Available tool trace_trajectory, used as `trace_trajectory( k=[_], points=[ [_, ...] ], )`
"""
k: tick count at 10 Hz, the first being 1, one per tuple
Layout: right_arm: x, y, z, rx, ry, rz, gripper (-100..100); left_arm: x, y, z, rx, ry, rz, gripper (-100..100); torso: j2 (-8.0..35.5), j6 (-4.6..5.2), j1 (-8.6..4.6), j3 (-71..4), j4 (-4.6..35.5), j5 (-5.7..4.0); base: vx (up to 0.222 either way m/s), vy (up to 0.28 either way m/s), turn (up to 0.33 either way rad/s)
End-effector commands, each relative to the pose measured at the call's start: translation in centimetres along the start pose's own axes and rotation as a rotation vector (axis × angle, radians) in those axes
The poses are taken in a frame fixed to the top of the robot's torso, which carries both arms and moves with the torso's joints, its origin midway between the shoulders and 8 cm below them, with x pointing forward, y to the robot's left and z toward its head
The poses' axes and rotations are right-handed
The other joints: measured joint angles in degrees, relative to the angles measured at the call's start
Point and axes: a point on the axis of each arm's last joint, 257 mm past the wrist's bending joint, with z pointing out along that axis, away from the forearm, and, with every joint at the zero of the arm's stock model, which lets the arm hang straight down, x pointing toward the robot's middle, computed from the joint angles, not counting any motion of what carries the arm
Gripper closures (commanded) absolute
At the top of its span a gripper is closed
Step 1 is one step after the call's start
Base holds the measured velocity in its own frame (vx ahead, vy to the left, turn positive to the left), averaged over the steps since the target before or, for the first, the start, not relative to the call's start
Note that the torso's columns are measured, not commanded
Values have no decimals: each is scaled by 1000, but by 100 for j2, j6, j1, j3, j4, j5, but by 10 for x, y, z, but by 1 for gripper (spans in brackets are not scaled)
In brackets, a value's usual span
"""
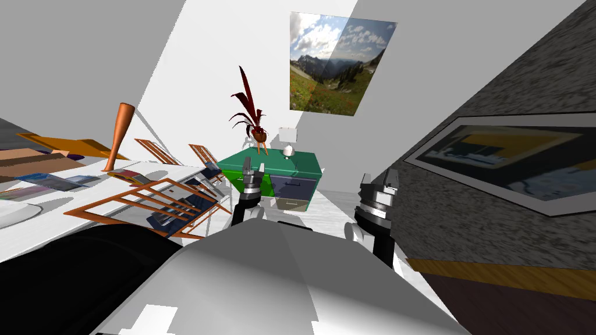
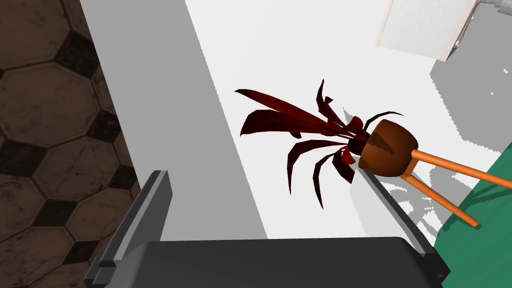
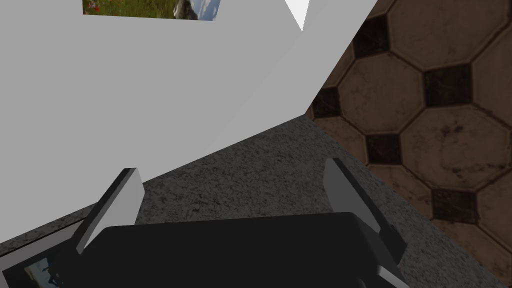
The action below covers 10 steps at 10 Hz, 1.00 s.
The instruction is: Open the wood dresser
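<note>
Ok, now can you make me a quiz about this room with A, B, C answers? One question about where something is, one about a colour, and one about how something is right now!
1. Where does the dark red leafy plant in the round brown pot stand?
A) on the long white table
B) on the dresser's top
C) on the floor

2. What colour is the flat top of the box-shaped dresser?
A) green
B) yellow
C) black

3. How is the left end effector?
A) shut on a cup
B) shut on the plant
C) open, holding nothing

Answers:
1 B: its thin orange legs end on the green top, near the small white lamp.
2 A: the head view shows it green, above bluish drawer fronts.
3 C: its two grey fingers stand wide apart with nothing between them.
</note>
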Motion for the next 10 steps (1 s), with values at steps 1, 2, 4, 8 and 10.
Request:
trace_trajectory(
  k=[1, 2, 4, 8, 10],
  points=[
    [0, 0, 0, 0, 0, 0, 0, 0, 0, 0, 0, 0, 0, 0, 232, 0, 0, -467, 235, 0, 0, 0, 0],
    [0, 0, 0, 0, 0, 0, 0, 0, 0, 0, 0, 0, 0, 0, 597, 0, 0, -1200, 600, 0, 0, 0, 0],
    [0, 0, 0, 0, 0, 0, 0, 0, 0, 0, 0, 0, 0, 0, 1422, 0, 0, -2850, 1424, 0, 0, 0, 0],
    [0, 0, 0, 0, 0, 0, 0, 0, 0, 0, 0, 0, 0, 0, 3116, 0, 0, -6227, 3114, 0, 0, 0, 0],
    [0, 0, 0, 0, 0, 0, 0, 3, 4, -1, -10, 34, 13, -100, 3962, 0, 0, -7919, 3960, 0, 4, -2, 0]
  ],
)
